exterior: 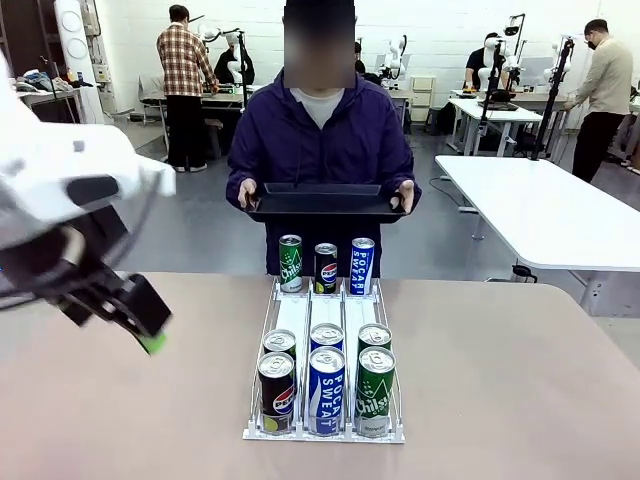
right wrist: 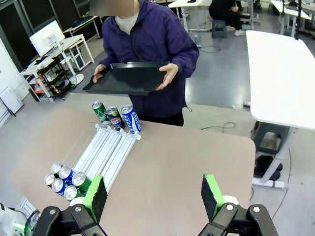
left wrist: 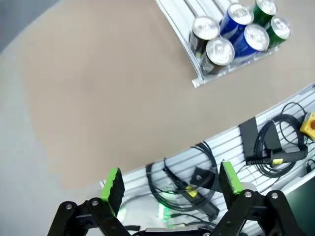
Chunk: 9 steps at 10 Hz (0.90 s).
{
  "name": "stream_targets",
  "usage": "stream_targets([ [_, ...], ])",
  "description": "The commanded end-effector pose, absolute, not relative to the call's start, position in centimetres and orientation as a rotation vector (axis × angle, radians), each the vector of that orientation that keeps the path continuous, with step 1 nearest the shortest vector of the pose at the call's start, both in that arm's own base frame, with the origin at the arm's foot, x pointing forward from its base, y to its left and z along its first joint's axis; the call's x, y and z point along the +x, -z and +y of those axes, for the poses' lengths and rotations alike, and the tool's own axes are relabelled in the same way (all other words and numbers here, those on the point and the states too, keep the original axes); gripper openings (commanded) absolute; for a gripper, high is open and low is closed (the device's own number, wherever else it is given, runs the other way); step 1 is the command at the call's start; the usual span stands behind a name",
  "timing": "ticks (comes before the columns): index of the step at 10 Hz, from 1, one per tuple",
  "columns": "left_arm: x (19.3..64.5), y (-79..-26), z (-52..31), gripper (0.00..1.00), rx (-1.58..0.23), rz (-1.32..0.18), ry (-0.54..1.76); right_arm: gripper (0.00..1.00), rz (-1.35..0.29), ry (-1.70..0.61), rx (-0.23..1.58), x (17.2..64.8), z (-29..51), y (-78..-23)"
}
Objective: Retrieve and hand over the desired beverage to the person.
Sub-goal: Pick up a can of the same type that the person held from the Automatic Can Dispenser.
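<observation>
front view: the left gripper (exterior: 140, 320) is seen blurred at the left, raised above the table (exterior: 520, 380) and well apart from the rack (exterior: 300, 315). how far its jaws are parted cannot be told here. three far cans (exterior: 326, 267) stand upright at the rack's far end and six near cans (exterior: 326, 380) are grouped at its near end. a black tray (exterior: 320, 202) is held level in both hands by the person (exterior: 320, 140) at the far side.

left wrist view: the left gripper (left wrist: 171, 181) is shown with jaws spread wide and nothing between them. bare table (left wrist: 98, 88) lies ahead. the near cans (left wrist: 236, 29) are seen in the rack (left wrist: 194, 81) at the upper right. cables (left wrist: 197, 182) hang past the table edge.

right wrist view: the right gripper (right wrist: 154, 194) is spread wide and nothing is held. it is placed high above the table (right wrist: 187, 167). the near cans (right wrist: 64, 179) and far cans (right wrist: 115, 117) are seen at opposite ends of the rack (right wrist: 106, 152). the person (right wrist: 147, 44) stands behind them with the tray (right wrist: 130, 78).
</observation>
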<state>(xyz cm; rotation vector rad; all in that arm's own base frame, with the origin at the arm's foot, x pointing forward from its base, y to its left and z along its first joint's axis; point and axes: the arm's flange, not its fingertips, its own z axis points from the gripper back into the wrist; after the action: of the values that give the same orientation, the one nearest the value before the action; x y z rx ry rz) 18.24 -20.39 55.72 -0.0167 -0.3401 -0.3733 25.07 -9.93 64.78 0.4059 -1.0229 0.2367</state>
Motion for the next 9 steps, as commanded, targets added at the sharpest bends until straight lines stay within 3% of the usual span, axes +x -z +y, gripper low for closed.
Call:
stream_targets([
  [1, 19.8, -53.8, -22.5, 1.0, -0.012, -0.25, 0.4, 1.0, -1.024, -0.24, 0.417, 25.2, -9.9, -64.7],
  [4, 21.3, -52.6, -23.3, 1.0, -0.037, -0.18, 0.417, 1.0, -1.024, -0.24, 0.417, 25.2, -9.9, -64.7],
  [9, 20.0, -52.0, -23.3, 1.0, -0.019, -0.203, 0.413, 1.0, -1.024, -0.24, 0.417, 25.2, -9.9, -64.7],
])
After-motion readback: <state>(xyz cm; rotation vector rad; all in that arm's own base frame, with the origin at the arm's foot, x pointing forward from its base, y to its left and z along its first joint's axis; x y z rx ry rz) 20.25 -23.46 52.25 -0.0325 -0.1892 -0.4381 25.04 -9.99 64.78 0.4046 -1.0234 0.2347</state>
